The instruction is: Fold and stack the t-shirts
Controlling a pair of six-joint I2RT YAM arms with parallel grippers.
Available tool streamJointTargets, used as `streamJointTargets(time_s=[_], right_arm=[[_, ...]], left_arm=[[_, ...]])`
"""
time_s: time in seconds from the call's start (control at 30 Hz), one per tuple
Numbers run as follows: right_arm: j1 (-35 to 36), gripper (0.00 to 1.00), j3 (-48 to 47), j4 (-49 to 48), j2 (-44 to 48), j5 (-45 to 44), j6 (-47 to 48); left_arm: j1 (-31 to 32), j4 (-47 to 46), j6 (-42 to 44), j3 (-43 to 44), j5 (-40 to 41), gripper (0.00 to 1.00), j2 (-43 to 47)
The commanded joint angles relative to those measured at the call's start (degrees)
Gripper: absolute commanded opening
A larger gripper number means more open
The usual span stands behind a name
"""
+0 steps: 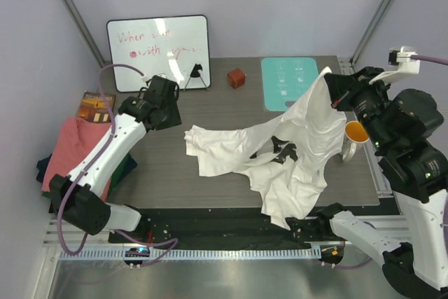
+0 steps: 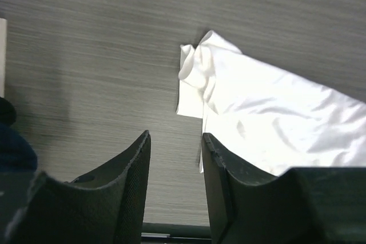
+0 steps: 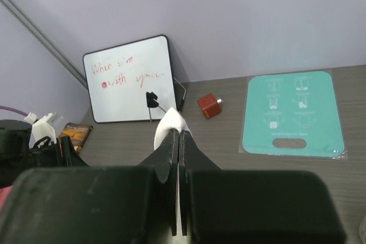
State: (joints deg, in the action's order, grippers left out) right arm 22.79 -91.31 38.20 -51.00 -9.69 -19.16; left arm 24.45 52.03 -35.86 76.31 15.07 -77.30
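Observation:
A large white t-shirt [image 1: 294, 138] lies crumpled across the middle of the table, its right corner lifted high. My right gripper [image 1: 329, 83] is shut on that corner; in the right wrist view a tuft of white cloth [image 3: 171, 119] pokes out past the closed right gripper [image 3: 178, 132]. My left gripper [image 1: 171, 111] hovers just left of the shirt's left end, open with nothing between its fingers. The left wrist view shows the left gripper [image 2: 176, 136] over bare table, with the white t-shirt [image 2: 274, 118] beside its right finger. Salmon-pink [image 1: 77, 148], dark green [image 1: 126, 169] and navy [image 1: 43, 167] t-shirts are piled at the far left.
A small whiteboard [image 1: 157, 50] stands at the back left, with a red cube [image 1: 236, 78] and a teal mat [image 1: 288, 82] to its right. A white cup with an orange inside [image 1: 355, 134] stands by the right arm. A brown packet [image 1: 93, 106] lies behind the pile.

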Motion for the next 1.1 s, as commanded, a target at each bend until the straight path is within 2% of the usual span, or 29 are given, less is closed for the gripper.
streamJointTargets(time_s=[0.0, 0.03, 0.1, 0.27, 0.47, 0.67, 1.07], right_arm=[[0.07, 0.01, 5.85, -3.38, -1.29, 0.47, 1.31], [0.07, 0.01, 6.92, -4.26, -1.73, 0.55, 1.4], [0.07, 0.01, 9.12, -5.06, -2.34, 0.55, 1.4], [0.07, 0.01, 11.59, -6.91, -5.15, 0.82, 1.4], [0.07, 0.01, 13.78, -7.7, -6.74, 1.08, 0.88], [0.07, 0.01, 15.37, -8.31, -6.3, 0.9, 1.05], [-0.02, 0.01, 17.39, -8.49, -5.95, 0.29, 1.67]], left_arm=[[-0.01, -6.49, -1.06, -3.0, -7.4, 0.39, -2.59], [0.33, -7.98, -1.32, -4.23, -10.56, 0.39, -2.42], [2.44, -11.77, -2.11, -7.84, -11.64, 0.4, -1.9], [10.86, -15.9, -3.34, -13.98, -11.91, 0.44, -1.89], [17.29, -19.06, -6.77, -20.13, -11.64, 0.44, -3.82], [18.0, -22.23, -8.62, -24.72, -9.01, 0.41, -4.44], [19.5, -26.19, -8.09, -24.28, -10.06, 0.36, -12.44]])
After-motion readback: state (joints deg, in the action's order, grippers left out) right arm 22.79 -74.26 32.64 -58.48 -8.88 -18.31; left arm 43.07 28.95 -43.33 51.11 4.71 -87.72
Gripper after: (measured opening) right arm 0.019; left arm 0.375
